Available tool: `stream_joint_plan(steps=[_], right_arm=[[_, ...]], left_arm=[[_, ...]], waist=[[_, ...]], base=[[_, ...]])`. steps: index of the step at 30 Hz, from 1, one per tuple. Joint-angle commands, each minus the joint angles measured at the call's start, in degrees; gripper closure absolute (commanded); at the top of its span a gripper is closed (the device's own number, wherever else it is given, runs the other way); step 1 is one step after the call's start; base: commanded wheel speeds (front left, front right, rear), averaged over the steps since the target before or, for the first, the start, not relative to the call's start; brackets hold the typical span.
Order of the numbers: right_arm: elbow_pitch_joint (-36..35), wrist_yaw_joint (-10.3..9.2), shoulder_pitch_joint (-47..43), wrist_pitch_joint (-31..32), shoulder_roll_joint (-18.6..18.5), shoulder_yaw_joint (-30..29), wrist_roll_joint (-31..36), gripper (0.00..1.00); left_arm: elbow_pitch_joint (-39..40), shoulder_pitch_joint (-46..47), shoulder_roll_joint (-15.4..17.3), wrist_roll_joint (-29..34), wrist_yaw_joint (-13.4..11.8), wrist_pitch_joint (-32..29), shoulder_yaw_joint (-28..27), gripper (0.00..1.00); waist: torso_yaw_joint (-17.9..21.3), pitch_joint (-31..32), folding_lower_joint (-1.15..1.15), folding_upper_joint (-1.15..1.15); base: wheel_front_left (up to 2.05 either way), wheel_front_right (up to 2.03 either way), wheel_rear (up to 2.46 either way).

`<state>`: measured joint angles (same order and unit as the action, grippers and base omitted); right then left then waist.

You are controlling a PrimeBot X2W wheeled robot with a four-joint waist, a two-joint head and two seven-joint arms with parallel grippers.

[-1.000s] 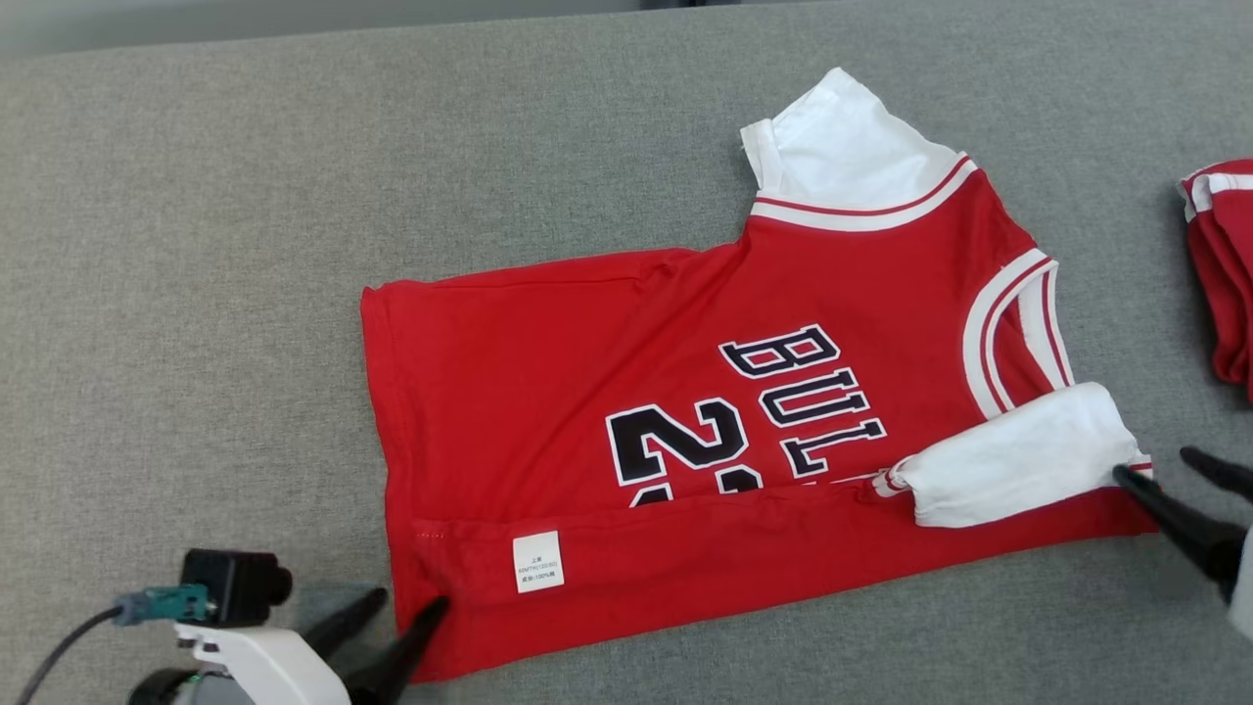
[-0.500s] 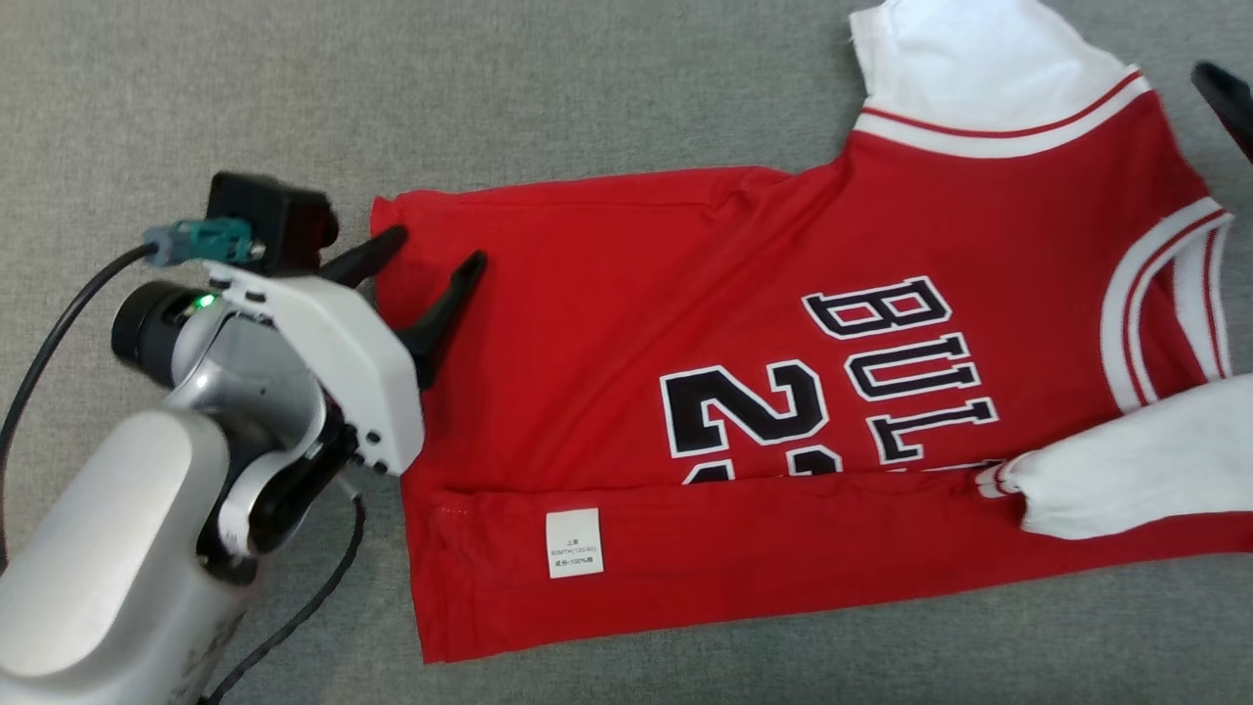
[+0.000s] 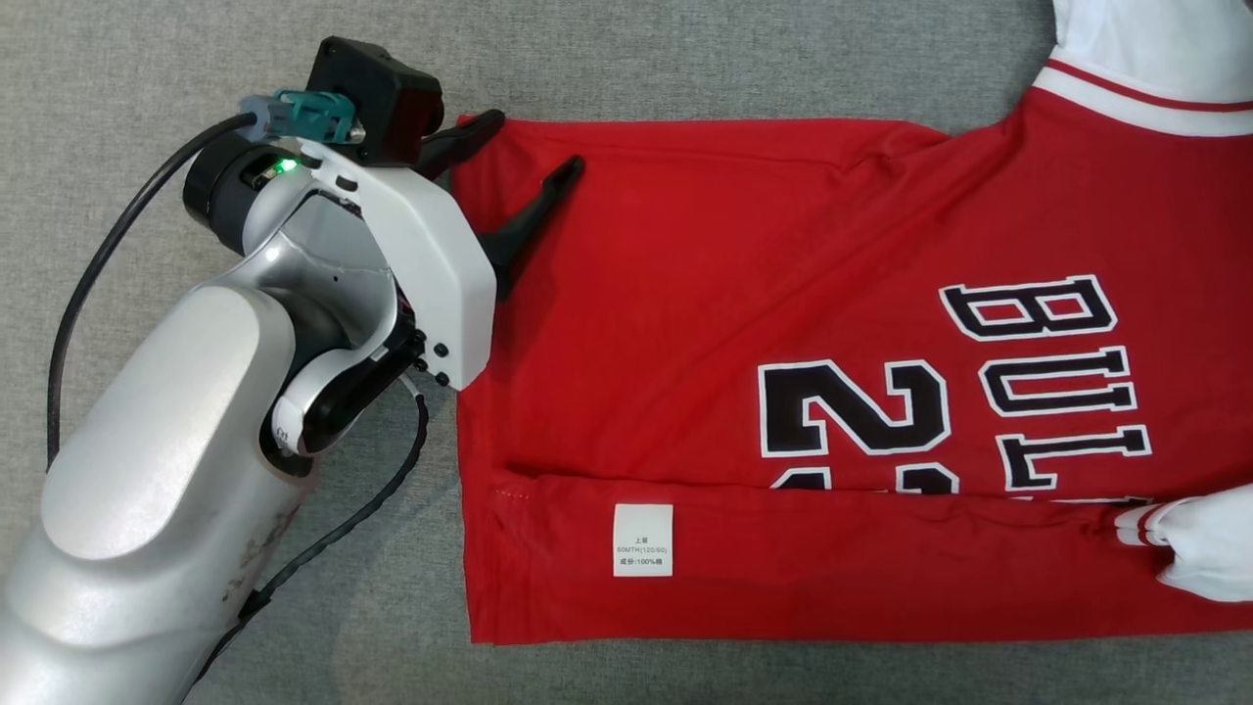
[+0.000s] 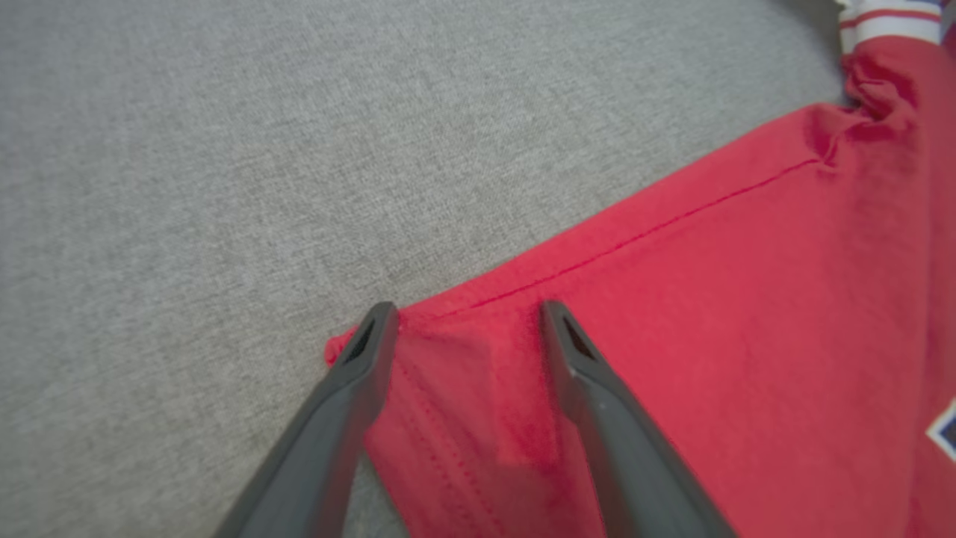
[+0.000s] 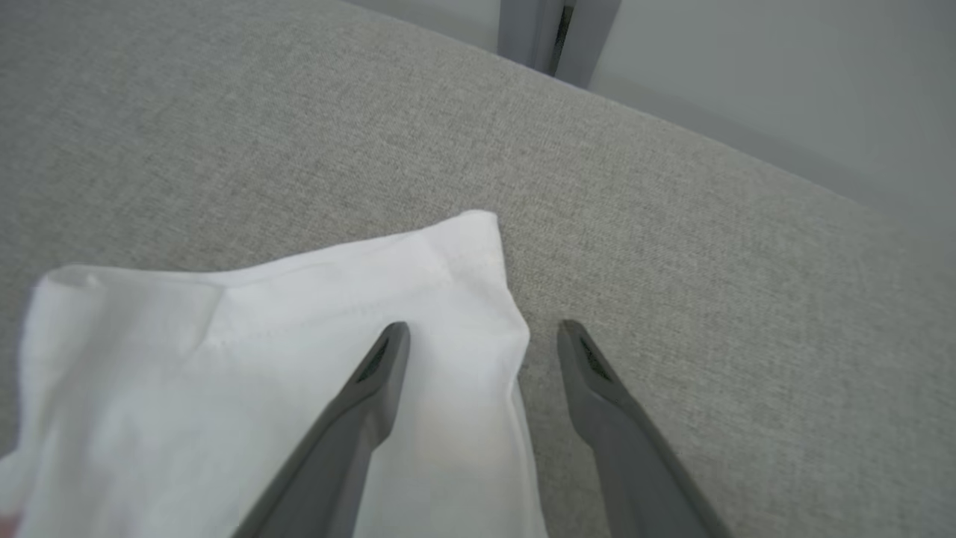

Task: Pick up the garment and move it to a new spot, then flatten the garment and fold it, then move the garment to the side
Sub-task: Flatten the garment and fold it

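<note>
The red cloth jersey with white sleeves (image 3: 744,284) lies flat on the grey cloth table (image 3: 147,59). The left gripper (image 3: 538,140), jaws wide, sits over its hem corner at 10 o'clock. The right gripper (image 5: 484,325), jaws wide, straddles a white sleeve edge. I think both should pinch together, then fold evenly.

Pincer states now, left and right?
Left pincer: open, straddling the red jersey corner, nothing gripped.
Right pincer: open, at the white sleeve edge, nothing gripped.
</note>
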<state>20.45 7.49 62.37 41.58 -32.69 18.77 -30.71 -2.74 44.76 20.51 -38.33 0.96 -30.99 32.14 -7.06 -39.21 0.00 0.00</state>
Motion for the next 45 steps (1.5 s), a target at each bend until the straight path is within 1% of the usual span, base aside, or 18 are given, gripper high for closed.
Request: stream_joint_plan(steps=[1, 5, 8, 9, 10, 11, 12, 13, 15, 16, 18, 22, 24, 29, 34, 38, 43, 45], right_arm=[[1.2, 0.00, 1.3, -0.4, 0.0, 0.4, 0.0, 0.00], [3.5, 0.01, 2.4, -1.3, 0.3, 2.2, -0.5, 0.00], [4.7, 0.01, 2.7, -2.0, 0.5, 3.9, -0.9, 0.00], [4.9, 0.01, 2.7, -2.7, 0.6, 4.5, -1.2, 0.00], [5.4, 0.01, 2.8, -3.4, 0.7, 5.0, -1.3, 0.00], [5.8, 0.01, 2.8, -4.0, 0.7, 5.7, -1.5, 0.00], [6.0, 0.01, 2.7, -4.7, 0.8, 6.5, -1.8, 0.65], [6.1, 0.01, 2.8, -5.7, 0.9, 7.1, -2.1, 1.00], [6.3, 0.01, 3.7, -8.5, 0.6, 7.8, -2.7, 1.00], [7.4, -0.01, 5.2, -12.4, -0.1, 6.9, -2.1, 1.00], [8.9, 0.00, 5.9, -15.3, 0.2, 6.4, -2.3, 1.00], [10.4, 0.00, 7.2, -17.9, 0.3, 5.6, -3.7, 1.00], [10.3, 0.00, 7.3, -19.2, -0.3, 6.1, -5.0, 1.00], [6.9, 0.00, 4.0, -23.8, -2.0, 7.2, -9.7, 1.00], [0.2, 0.00, -3.5, -29.7, -5.3, 7.1, -14.3, 1.00], [-5.7, 0.00, -13.0, -33.6, -7.4, 6.0, -17.4, 1.00], [-12.0, 0.00, -26.5, -36.9, -8.0, 4.4, -19.4, 1.00], [-13.5, 0.00, -31.6, -38.0, -7.0, 3.3, -19.9, 1.00]], left_arm=[[-2.4, -1.5, 0.9, -0.2, 0.2, -2.0, 1.1, 0.00], [-1.1, -1.5, 1.3, -1.2, 1.2, -3.3, 1.9, 0.00], [-0.6, -1.6, 1.6, -1.8, 1.4, -4.1, 2.0, 0.00], [-0.9, -1.6, 1.5, -2.0, 1.3, -4.3, 2.0, 0.04], [-1.3, -1.6, 1.4, -2.3, 1.2, -4.7, 2.0, 0.38], [-1.8, -1.6, 1.2, -2.5, 1.3, -5.1, 2.2, 0.62], [-2.3, -1.6, 1.1, -2.6, 1.5, -5.1, 2.3, 0.86], [-3.0, -1.5, 0.9, -2.8, 1.4, -4.8, 2.3, 1.00], [-4.1, -1.3, 0.7, -2.8, 1.8, -4.7, 2.6, 1.00], [-5.0, -0.6, 0.6, -2.4, 1.6, -3.5, 2.0, 1.00], [-5.6, 0.5, 1.0, -1.8, 1.4, -2.1, 1.0, 1.00], [-5.8, 1.3, 1.7, -1.6, 1.1, -0.6, -0.3, 1.00], [-5.4, 1.4, 2.1, -1.5, 1.0, 0.5, -1.0, 1.00], [-3.7, 0.0, 2.4, -1.6, 0.2, 2.8, -2.3, 1.00], [-0.8, -3.9, 3.3, -2.3, -1.2, 5.0, -3.3, 1.00], [3.9, -9.6, 4.9, -2.5, -3.0, 6.6, -4.1, 1.00], [12.0, -20.6, 7.4, -3.8, -7.1, 7.5, -5.7, 1.00], [14.6, -25.2, 8.1, -4.4, -9.0, 8.1, -6.3, 1.00]], waist=[[-0.2, -0.1, 0.00, 0.00], [-0.6, 0.0, 0.00, 0.00], [-0.7, 0.0, 0.00, 0.00], [-0.7, 0.0, 0.00, 0.00], [-0.6, 0.0, 0.00, 0.00], [-0.6, 0.1, 0.00, 0.00], [-0.5, 0.2, 0.00, 0.00], [-0.3, 0.3, 0.00, 0.00], [0.0, 0.4, 0.00, 0.00], [0.3, 0.4, 0.00, 0.00], [0.7, 0.5, 0.00, 0.00], [1.4, 1.0, 0.00, 0.00], [1.8, 1.5, 0.00, 0.00], [2.9, 3.5, 0.00, 0.00], [4.9, 7.1, 0.00, 0.00], [7.2, 10.9, 0.00, 0.00], [10.2, 15.5, 0.00, 0.00], [11.0, 16.7, 0.00, 0.00]], base=[[0.00, 0.00, 0.00], [0.00, 0.00, 0.00], [0.00, 0.00, 0.00], [0.00, 0.00, 0.00], [0.00, 0.00, 0.00], [0.00, 0.00, 0.00], [0.00, 0.00, 0.00], [0.00, 0.00, 0.00], [0.00, 0.00, 0.00], [0.00, 0.00, 0.00], [0.00, 0.00, 0.00], [0.00, 0.00, 0.00], [0.00, 0.00, 0.00], [0.00, 0.00, 0.00], [0.00, 0.00, 0.00], [0.00, 0.00, 0.00], [0.00, 0.00, 0.00], [0.00, 0.00, 0.00]])
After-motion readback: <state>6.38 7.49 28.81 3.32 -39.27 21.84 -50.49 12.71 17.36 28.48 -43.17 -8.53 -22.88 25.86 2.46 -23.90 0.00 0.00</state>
